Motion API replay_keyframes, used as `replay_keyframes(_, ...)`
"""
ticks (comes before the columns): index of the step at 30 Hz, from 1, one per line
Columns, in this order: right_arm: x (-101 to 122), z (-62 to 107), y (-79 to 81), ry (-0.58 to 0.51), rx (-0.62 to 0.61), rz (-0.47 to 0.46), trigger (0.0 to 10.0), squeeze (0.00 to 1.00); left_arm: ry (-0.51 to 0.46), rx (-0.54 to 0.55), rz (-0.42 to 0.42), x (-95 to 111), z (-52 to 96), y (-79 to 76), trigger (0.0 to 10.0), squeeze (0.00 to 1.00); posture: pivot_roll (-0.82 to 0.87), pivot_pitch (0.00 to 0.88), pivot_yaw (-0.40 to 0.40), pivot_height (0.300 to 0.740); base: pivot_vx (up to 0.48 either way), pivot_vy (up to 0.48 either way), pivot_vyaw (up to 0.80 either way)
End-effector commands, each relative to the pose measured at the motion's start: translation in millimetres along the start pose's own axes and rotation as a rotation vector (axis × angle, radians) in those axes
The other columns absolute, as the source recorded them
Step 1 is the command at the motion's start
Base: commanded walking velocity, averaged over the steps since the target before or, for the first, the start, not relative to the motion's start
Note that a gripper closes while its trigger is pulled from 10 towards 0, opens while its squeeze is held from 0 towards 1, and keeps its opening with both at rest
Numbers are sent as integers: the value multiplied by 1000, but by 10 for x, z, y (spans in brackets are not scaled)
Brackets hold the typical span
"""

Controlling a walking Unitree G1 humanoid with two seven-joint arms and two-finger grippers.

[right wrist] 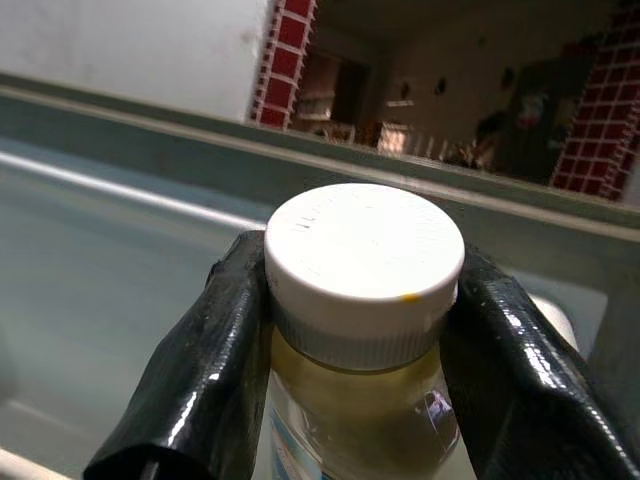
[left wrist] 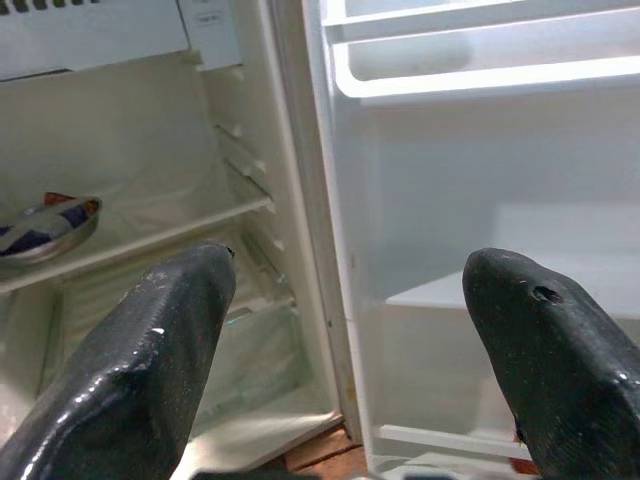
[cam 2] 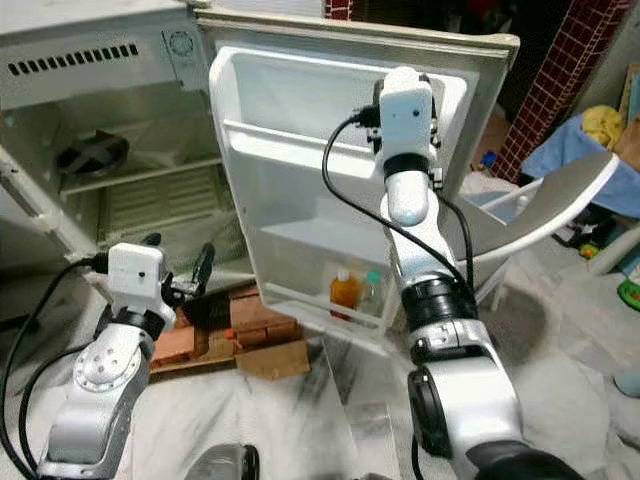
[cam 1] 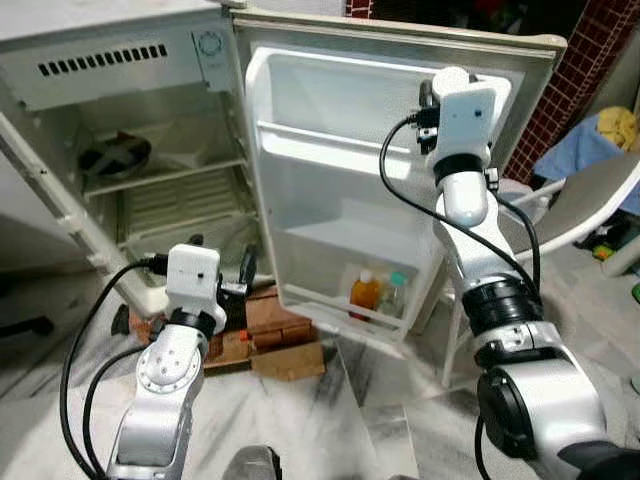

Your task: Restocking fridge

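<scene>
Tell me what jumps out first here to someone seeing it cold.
The fridge door stands wide open with two bottles alone on its bottom shelf. The right end effector, raised at the door's top, is shut on a white-capped bottle of yellowish liquid. Lower down, the left end effector is open, facing the fridge, where a bowl sits on a shelf.

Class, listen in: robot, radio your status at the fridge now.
Right gripper shut on white-capped bottle, raised at the open fridge door. Left gripper open, empty, low before the fridge. Two bottles in bottom door shelf. Nothing blocking.
</scene>
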State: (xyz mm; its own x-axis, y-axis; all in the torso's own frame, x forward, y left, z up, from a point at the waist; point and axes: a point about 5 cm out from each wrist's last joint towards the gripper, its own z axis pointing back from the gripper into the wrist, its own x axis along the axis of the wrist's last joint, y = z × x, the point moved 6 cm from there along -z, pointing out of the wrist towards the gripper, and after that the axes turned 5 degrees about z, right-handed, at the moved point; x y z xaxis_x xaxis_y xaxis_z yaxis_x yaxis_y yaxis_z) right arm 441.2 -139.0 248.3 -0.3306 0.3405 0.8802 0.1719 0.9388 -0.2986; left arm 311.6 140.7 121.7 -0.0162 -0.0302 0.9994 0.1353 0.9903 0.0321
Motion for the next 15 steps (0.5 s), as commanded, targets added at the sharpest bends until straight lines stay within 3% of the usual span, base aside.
replay_keyframes(1,-81,-51,-85,51,-36,12,10000,0,1,8,-11,30,20,34,10000,0,160,56,-11,740,0,0,0)
replay_keyframes(8,-333,1,-50,151,-12,2,10000,0,8,0,-14,18,17,13,10000,0,154,53,-7,740,0,0,0)
replay_keyframes(9,-359,14,-53,158,-11,-7,10000,216,9,-1,-14,15,16,11,10000,0,152,52,-7,740,0,0,0)
replay_keyframes(10,-386,28,-57,165,-9,-17,10000,1000,10,-1,-14,12,15,8,10000,0,150,51,-7,740,0,0,0)
replay_keyframes(15,-329,23,-98,127,-13,-44,10000,1000,14,-5,-11,5,7,-3,10000,0,143,45,-7,740,0,0,0)
